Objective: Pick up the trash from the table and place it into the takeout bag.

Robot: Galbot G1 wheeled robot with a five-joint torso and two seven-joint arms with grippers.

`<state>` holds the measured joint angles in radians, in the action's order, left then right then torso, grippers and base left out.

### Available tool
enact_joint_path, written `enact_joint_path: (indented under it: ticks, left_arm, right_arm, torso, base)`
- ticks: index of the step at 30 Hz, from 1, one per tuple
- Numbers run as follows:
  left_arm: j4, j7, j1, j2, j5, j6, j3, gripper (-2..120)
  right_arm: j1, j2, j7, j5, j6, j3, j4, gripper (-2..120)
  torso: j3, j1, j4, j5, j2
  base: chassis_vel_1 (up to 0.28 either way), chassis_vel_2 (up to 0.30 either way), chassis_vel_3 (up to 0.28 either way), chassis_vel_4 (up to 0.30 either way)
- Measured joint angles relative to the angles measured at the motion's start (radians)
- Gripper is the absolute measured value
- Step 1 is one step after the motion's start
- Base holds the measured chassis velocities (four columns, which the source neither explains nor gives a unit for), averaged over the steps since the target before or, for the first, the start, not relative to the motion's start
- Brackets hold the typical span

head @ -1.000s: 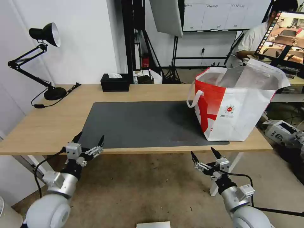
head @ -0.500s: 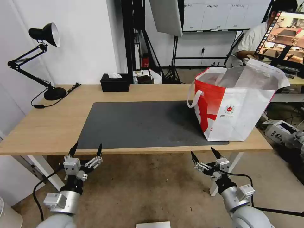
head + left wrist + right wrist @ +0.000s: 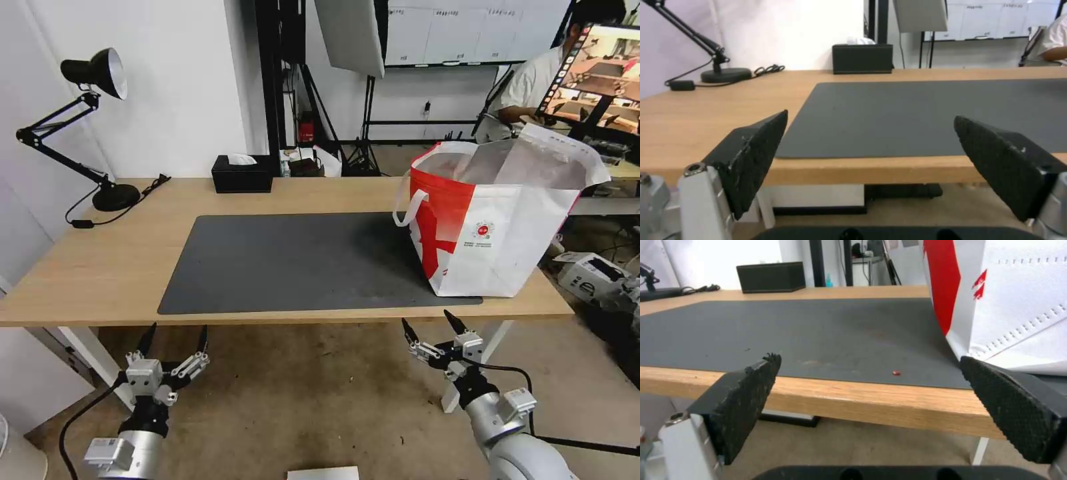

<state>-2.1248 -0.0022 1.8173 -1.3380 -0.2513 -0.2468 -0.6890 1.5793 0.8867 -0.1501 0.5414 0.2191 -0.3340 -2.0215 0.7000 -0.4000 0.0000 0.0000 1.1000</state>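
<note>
- Two tools hang below the worktop's [image 3: 100, 267] front edge: left tool [image 3: 172, 335] and right tool [image 3: 430, 325], each wide apart, empty, with textured black wedge pads.
- One flat grey mat [image 3: 300, 260] covers the light wood.
- One boxy red-and-white bag [image 3: 493, 227] stands upright on the mat's right end.
- Right wrist view catches one tiny red crumb [image 3: 896, 373] beside the bag.

Probably studio: softbox [image 3: 350, 33], whiteboards [image 3: 443, 30].

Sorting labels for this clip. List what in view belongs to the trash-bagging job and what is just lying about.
Job:
takeout bag, on the table's right end
table with dark mat
left gripper and right gripper, both open, below the table's front edge

Just lying about:
black tissue box
desk lamp
</note>
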Motion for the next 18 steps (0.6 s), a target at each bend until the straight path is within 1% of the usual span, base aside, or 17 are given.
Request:
enact_joint_path:
  ticks: [2,7,13,18]
  left_arm:
    - [0.009,0.0,0.01,-0.003,-0.001,-0.015,-0.002,100]
    - [0.015,0.0,0.013,-0.012,-0.005,-0.024,0.004,100]
    - [0.016,0.003,0.011,-0.014,-0.009,-0.024,0.015,100]
    - [0.015,0.005,0.01,-0.01,-0.01,-0.009,0.018,100]
  right_arm:
    - [0.0,0.0,0.0,0.0,0.0,0.0,0.0,100]
    - [0.0,0.0,0.0,0.0,0.0,0.0,0.0,100]
    - [0.0,0.0,0.0,0.0,0.0,0.0,0.0,100]
    - [0.0,0.0,0.0,0.0,0.0,0.0,0.0,100]
  torso:
    - [0.0,0.0,0.0,0.0,0.0]
    - [0.0,0.0,0.0,-0.0001,0.0]
    - [0.0,0.0,0.0,0.0,0.0]
    - [0.0,0.0,0.0,0.0,0.0]
  base:
    - [0.0,0.0,0.0,0.0]
    - [0.0,0.0,0.0,0.0]
    - [0.0,0.0,0.0,0.0]
    - [0.0,0.0,0.0,0.0]
